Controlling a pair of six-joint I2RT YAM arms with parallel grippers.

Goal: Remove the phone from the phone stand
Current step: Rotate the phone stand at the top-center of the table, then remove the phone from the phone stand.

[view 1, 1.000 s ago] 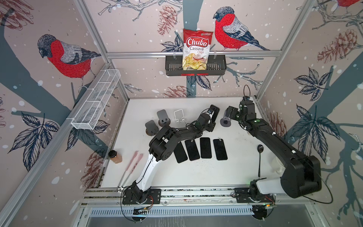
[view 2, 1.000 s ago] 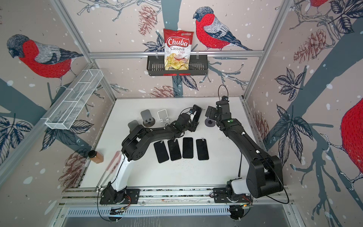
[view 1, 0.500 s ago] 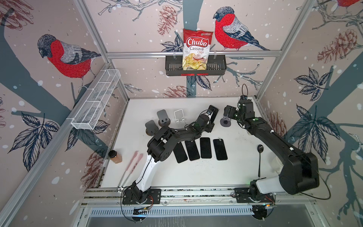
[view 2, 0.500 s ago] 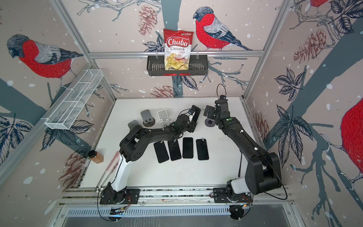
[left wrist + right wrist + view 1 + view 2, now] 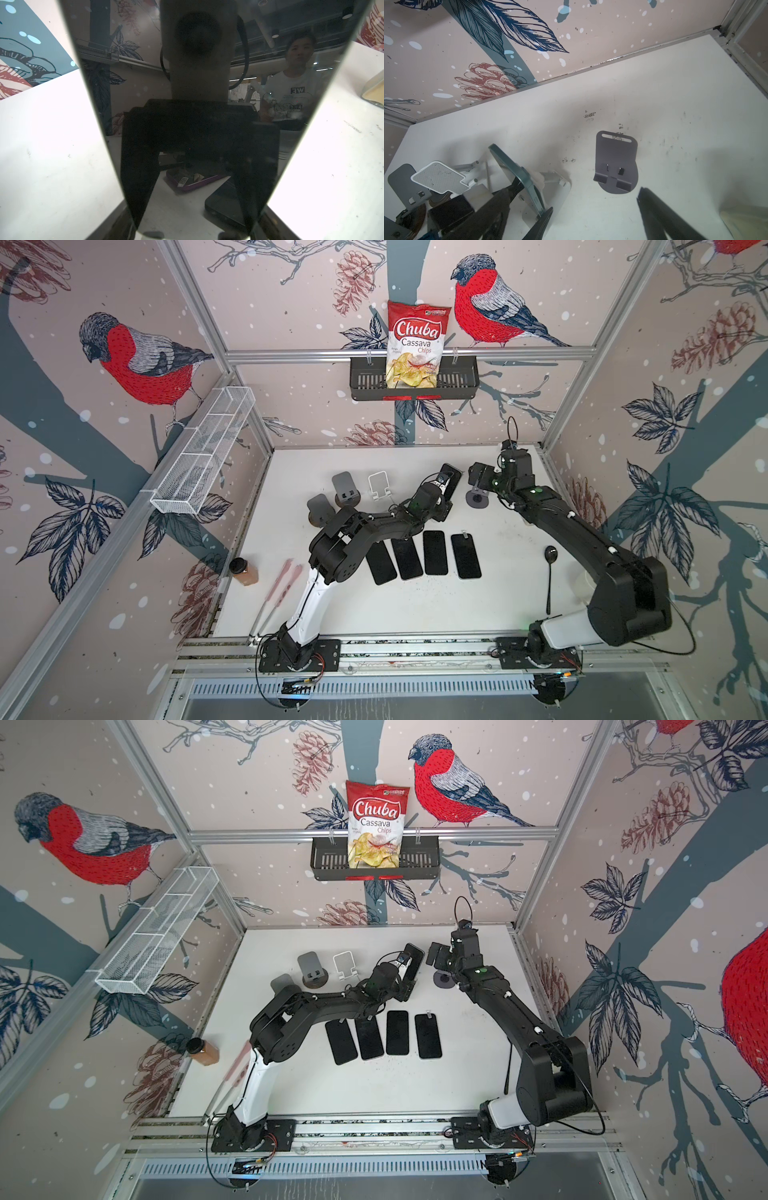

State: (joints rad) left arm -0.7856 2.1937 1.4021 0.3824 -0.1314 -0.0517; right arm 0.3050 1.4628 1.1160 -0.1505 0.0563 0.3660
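Presently, the stock as I see it.

Lettering: one red and white chip bag (image 5: 417, 344), printed "Chuba Cassava Chips". The phone's glass mirrors a white shirt with reversed letters, a W among them. I can read nothing else.

Containers:
- One black wall basket (image 5: 461, 381) on the back rail, with the chip bag standing upright in it.
- One white mesh basket (image 5: 203, 452) on the side wall. I cannot tell its contents.
- One dark-lidded jar (image 5: 244, 572) with orange-brown fill, beside the edge of the table (image 5: 415, 614).

Task item: one phone (image 5: 508, 161), slim, with a dark glossy screen and a blue-grey rim. It stands tilted towards the back of the table, directly over the base of a white phone stand (image 5: 558, 187). Whether it touches that base I cannot tell.

My left gripper (image 5: 446, 489) has it. My fingers (image 5: 510, 190) pinch it by opposite edges, and the screen fills my left wrist view.

My right gripper (image 5: 595, 198) hangs with jaws spread wide and nothing between them, near a grey-purple stand (image 5: 616, 158).

Also: a row of four dark phones (image 5: 435, 552) lying flat on the table, nearer the front.
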